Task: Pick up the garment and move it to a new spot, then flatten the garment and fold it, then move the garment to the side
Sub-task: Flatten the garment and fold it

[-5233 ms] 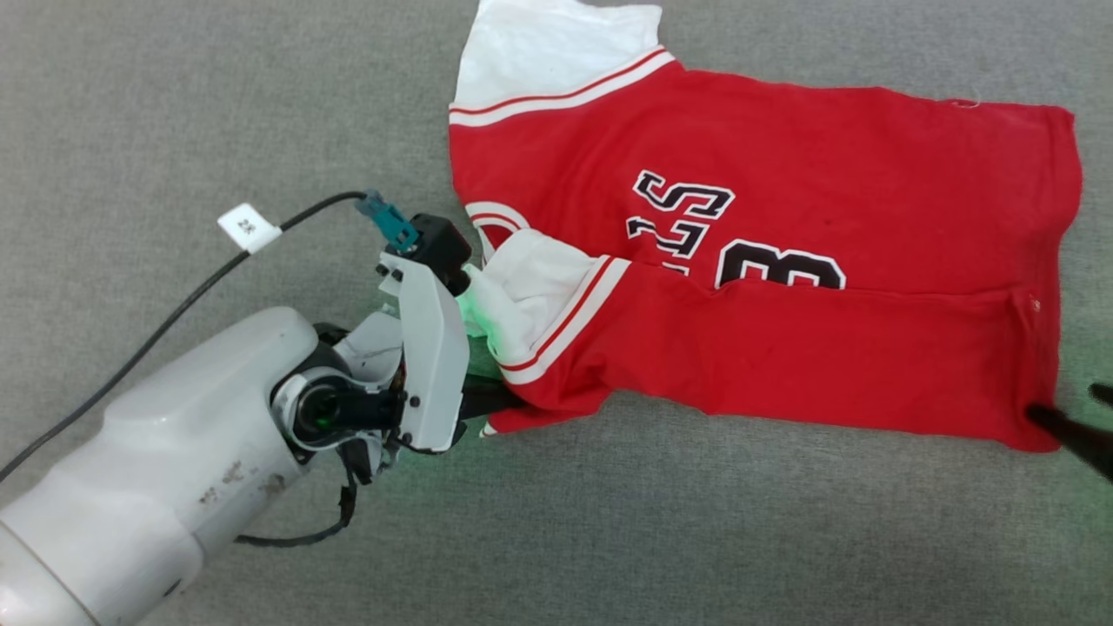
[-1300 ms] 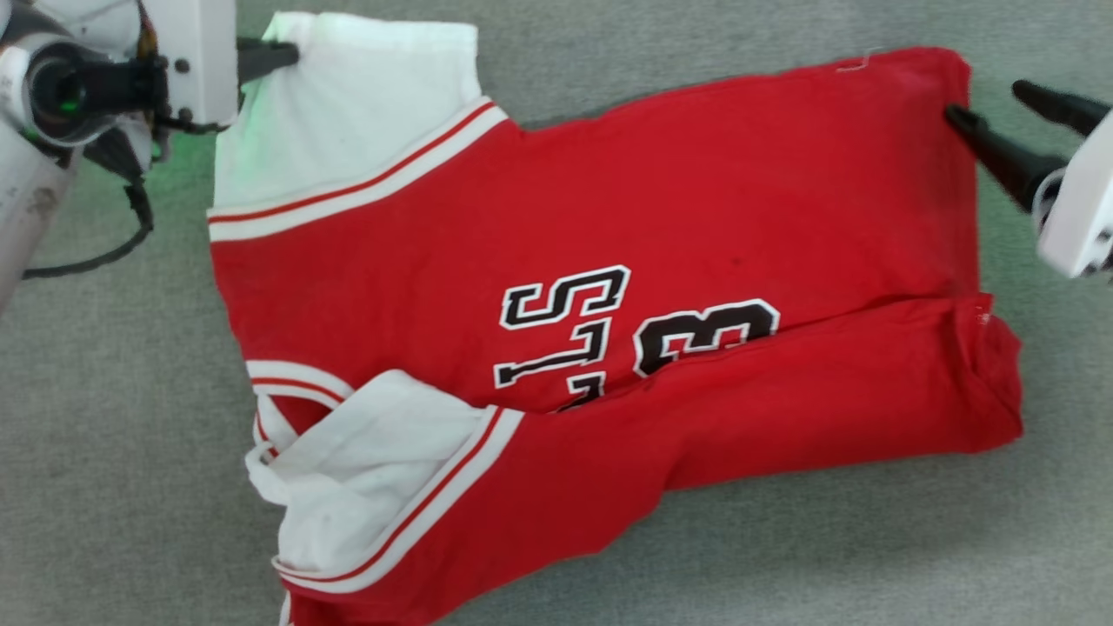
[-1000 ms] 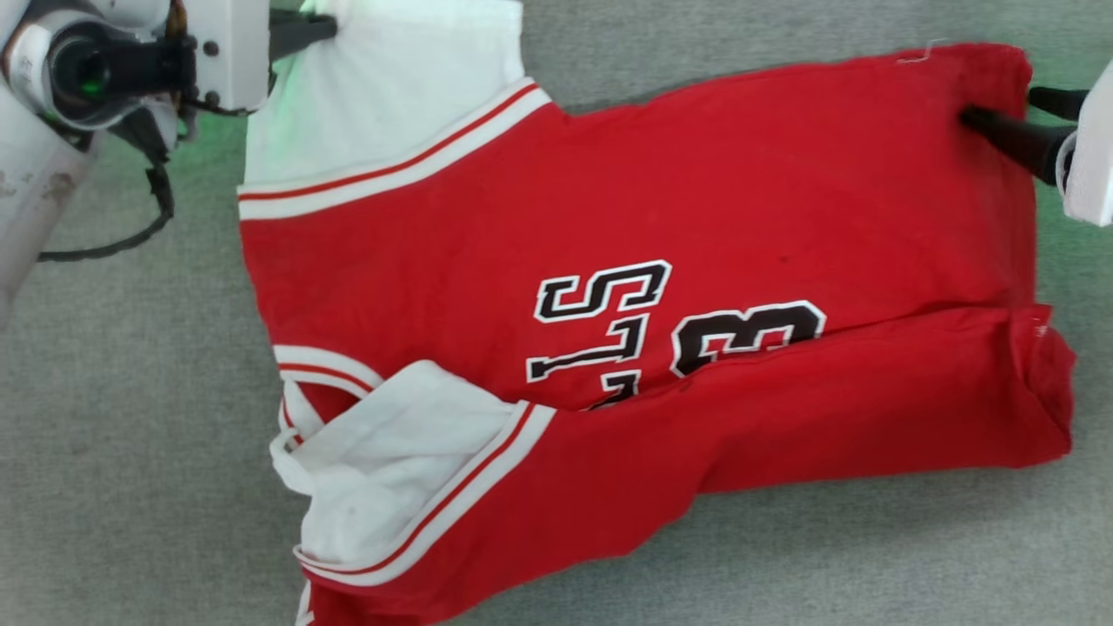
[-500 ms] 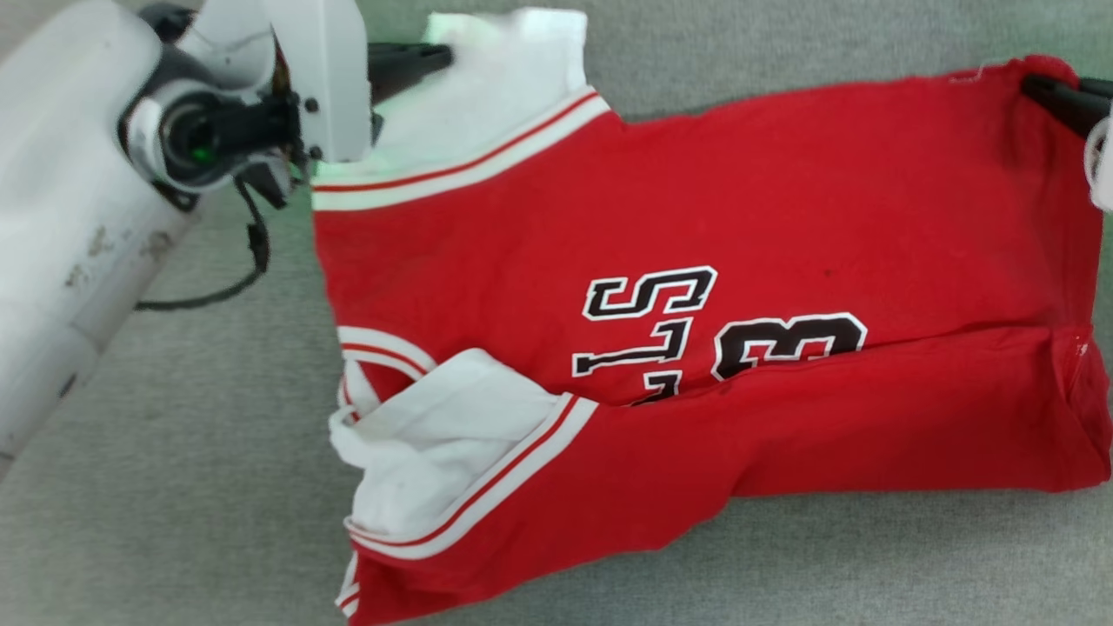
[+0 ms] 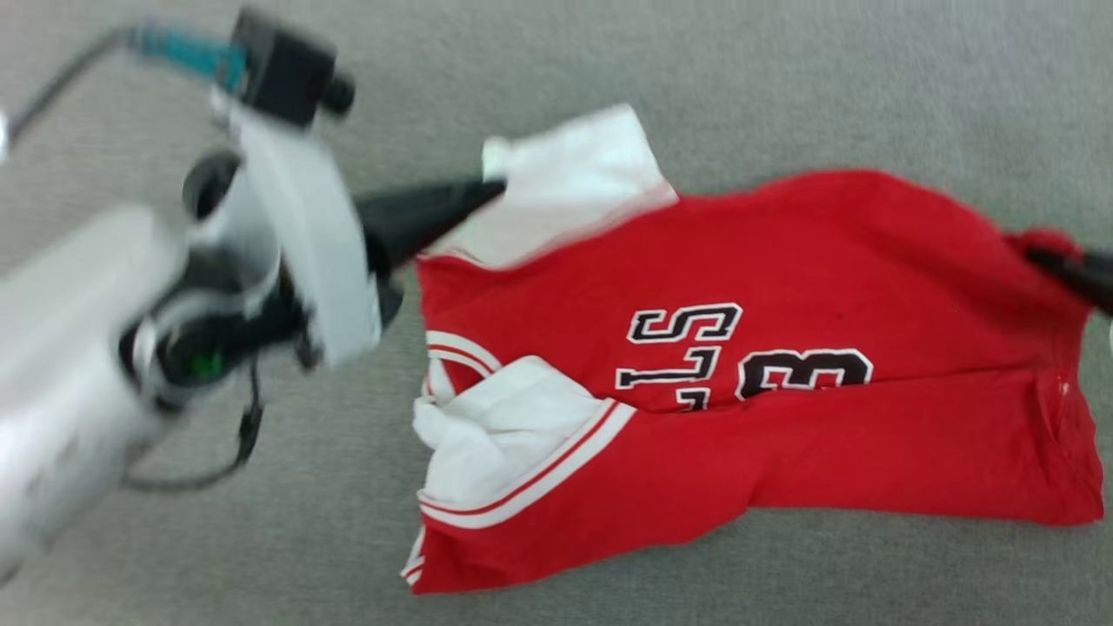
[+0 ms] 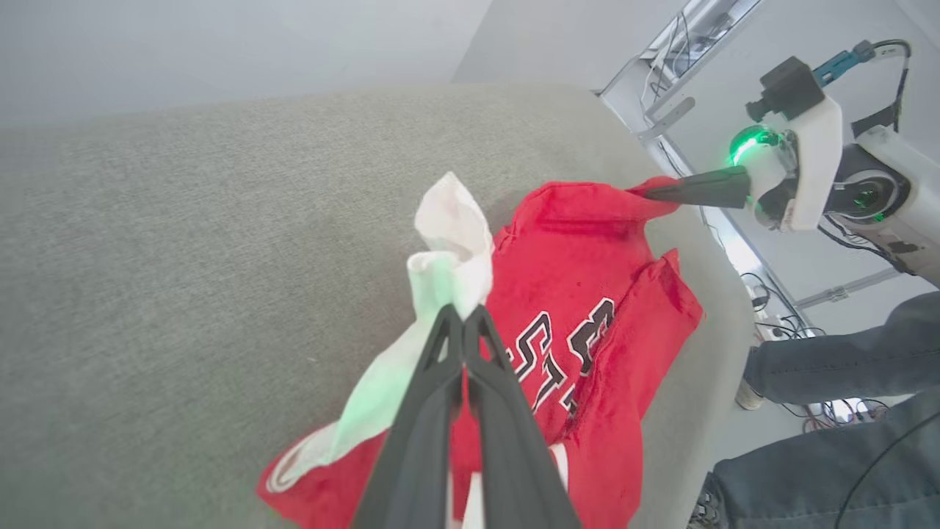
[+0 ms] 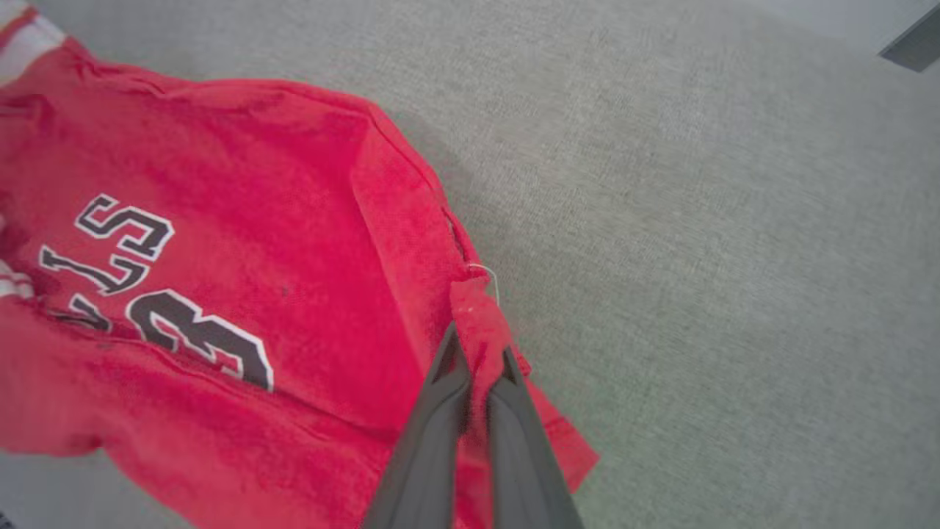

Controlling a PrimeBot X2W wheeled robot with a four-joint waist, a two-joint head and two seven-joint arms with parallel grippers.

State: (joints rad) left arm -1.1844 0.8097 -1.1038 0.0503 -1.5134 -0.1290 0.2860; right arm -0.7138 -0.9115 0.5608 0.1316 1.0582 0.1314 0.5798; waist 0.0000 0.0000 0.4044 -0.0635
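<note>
Shirt [image 5: 783, 252] lies half folded on the grey surface [image 5: 783, 78], with left gripper [image 6: 463, 314] clamped on its white sleeve [image 5: 578, 169] and right gripper [image 7: 477, 347] clamped on a red hem corner [image 7: 477, 301]; either thin pinch could slip under tension, collapsing the fold.

Open grey surface [image 5: 783, 69] all round the garment [image 5: 783, 261], person's legs [image 6: 844, 360] beside the surface's edge

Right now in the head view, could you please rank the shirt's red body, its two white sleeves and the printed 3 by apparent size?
1. Shirt's red body.
2. Upper sleeve and lower sleeve: they look about alike, so I would not rank them.
3. Printed 3, smallest.
</note>
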